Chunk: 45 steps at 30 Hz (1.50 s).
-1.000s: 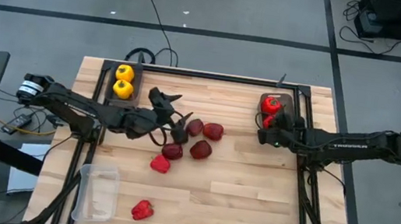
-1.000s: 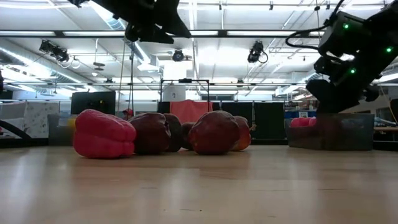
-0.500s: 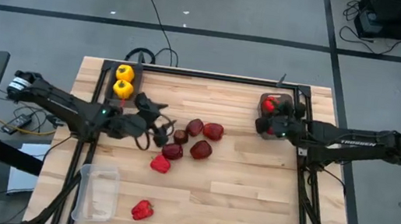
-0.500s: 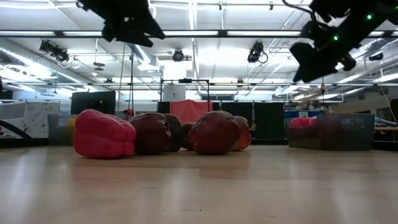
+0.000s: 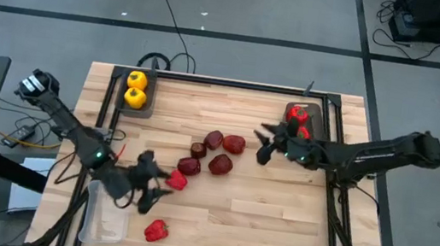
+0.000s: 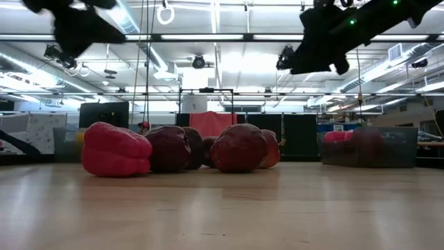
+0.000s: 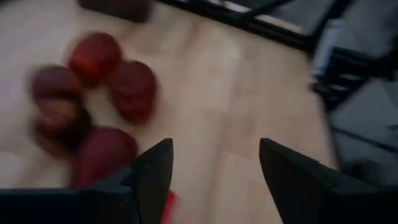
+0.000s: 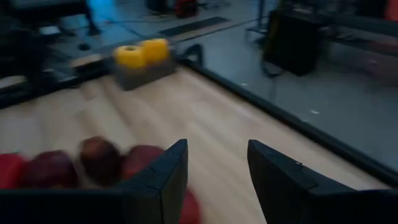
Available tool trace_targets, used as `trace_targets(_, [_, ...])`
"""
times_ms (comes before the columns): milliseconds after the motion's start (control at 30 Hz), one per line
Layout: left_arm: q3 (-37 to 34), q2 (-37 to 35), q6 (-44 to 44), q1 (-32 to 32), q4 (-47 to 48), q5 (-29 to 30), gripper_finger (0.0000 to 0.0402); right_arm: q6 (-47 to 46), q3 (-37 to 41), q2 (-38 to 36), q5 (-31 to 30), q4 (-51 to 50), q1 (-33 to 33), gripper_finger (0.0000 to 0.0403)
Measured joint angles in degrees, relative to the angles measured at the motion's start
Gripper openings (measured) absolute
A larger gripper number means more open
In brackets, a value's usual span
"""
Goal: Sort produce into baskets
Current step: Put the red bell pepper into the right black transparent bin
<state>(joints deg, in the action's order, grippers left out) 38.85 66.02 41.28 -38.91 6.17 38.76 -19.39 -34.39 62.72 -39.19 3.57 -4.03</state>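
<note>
High view shows me both claws open and empty, my left gripper (image 5: 150, 189) hanging by a red pepper (image 5: 176, 180) near the clear basket (image 5: 106, 213), my right gripper (image 5: 267, 143) beside the middle pile, so next I grab.

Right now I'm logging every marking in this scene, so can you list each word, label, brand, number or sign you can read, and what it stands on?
Readable text: none.
Right arm, high view: a pale mark along its link, too small and blurred to read.
Produce, baskets, table: no label or print visible.
Room behind, low view: no sign legible.
</note>
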Motion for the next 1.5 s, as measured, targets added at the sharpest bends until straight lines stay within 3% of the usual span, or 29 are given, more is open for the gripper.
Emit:
trace_targets(267, [-0.74, 3.04, 11.38, -7.91, -3.87, -7.42, 0.0219, 4.19, 0.00, 13.41, 2.81, 17.87, -10.80, 0.0166])
trace_targets(467, [-0.76, 7.33, 11.77, -9.55, -13.08, -6.98, 0.0217, 7.53, -0.26, 29.40, 15.23, 44.46, -16.26, 0.0164])
trace_targets(567, [-0.83, 8.70, 11.81, -10.77, -13.31, -7.04, 0.0217, 6.34, -4.02, 38.52, 19.66, 51.74, -17.53, 0.0164])
trace_targets(667, [-0.78, 9.92, 11.93, -11.74, -12.57, -8.96, 0.0217, 4.94, -11.43, 46.17, 23.73, 51.47, -17.92, 0.0164])
trace_targets(800, [-0.72, 10.85, 12.97, -13.41, -9.79, -15.85, 0.0215, 5.85, -22.04, 53.60, 28.79, 45.83, -17.97, 0.0164])
trace_targets(1000, [-0.74, 12.64, 19.22, -16.42, -6.92, -16.97, 0.0198, 7.87, -34.77, 60.16, 31.95, 32.90, -17.86, 0.0164])
trace_targets(1500, [-0.76, 13.31, 20.57, -17.08, -6.43, -16.66, 0.0174, 6.16, -50.83, 73.35, 43.53, 30.00, -16.90, 0.0138])
